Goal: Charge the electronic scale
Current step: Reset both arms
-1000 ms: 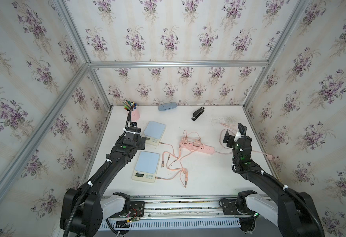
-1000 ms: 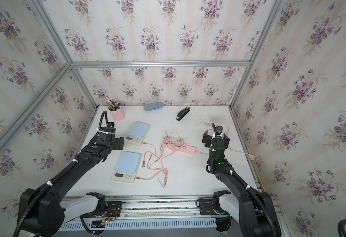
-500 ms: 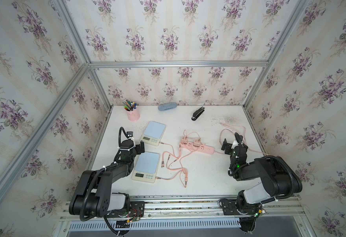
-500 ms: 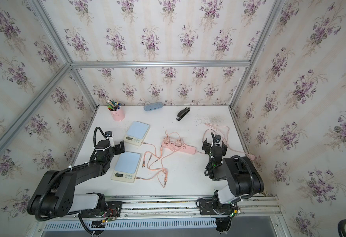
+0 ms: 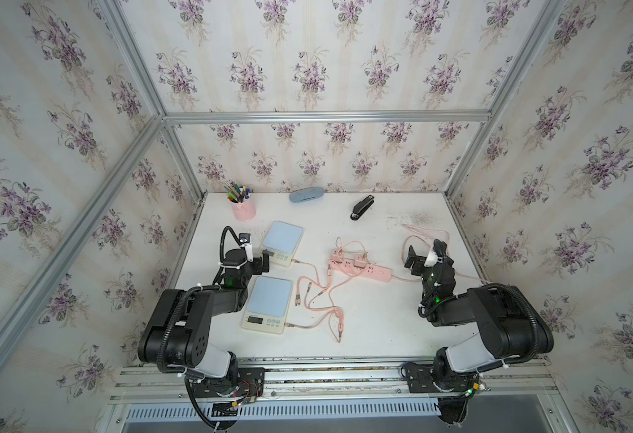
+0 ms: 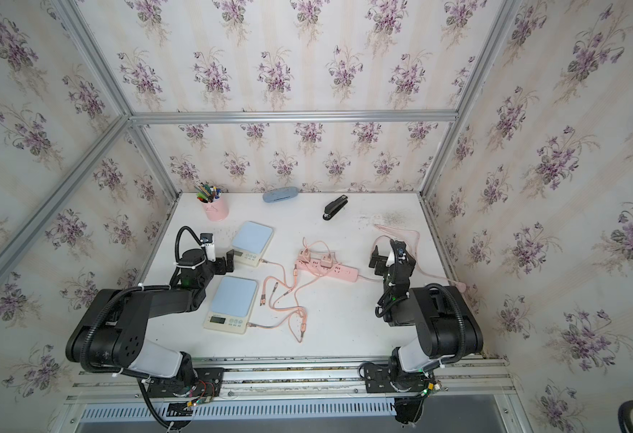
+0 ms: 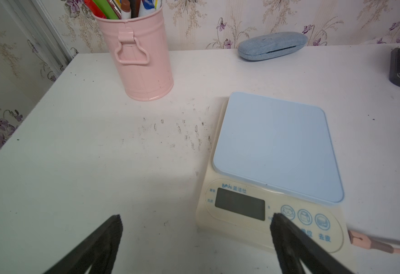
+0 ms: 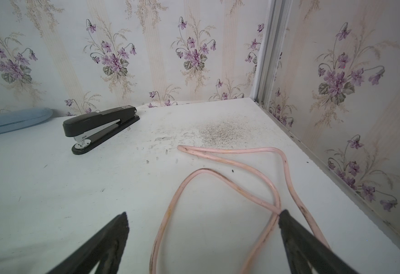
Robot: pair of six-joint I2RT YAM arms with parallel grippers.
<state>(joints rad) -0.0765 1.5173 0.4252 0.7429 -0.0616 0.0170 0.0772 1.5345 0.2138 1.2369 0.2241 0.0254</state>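
The white table (image 5: 382, 330) carries everything, with both arms folded low at its near edge. Two electronic scales with pale blue tops lie on the left half. The near scale (image 5: 270, 301) sits just beside the left arm's forearm, and the far scale (image 5: 282, 240) lies behind it. Each has a pink plug in its right side, close to the display end.

The pink power strip (image 5: 360, 267) lies mid-table, right of both scales, with two adapters plugged into it. The pink charging cables (image 5: 318, 296) run from there in loose tangles toward the scales. The strip's own cord (image 8: 229, 163) loops across the right side of the table.

The left gripper (image 5: 261, 263) has its jaws spread wide and holds nothing. It hangs just beside the far scale's display end, on that scale's left. In the left wrist view one finger (image 7: 289, 237) overlaps the button panel, though whether it touches cannot be told.

The right gripper (image 5: 414, 258) is also spread wide and empty. It hangs over the cord's loop, right of the power strip and well apart from both scales.

Along the back wall stand a pink pen cup (image 5: 243, 210), a blue glasses case (image 5: 306, 194) and a black stapler (image 5: 362, 207).
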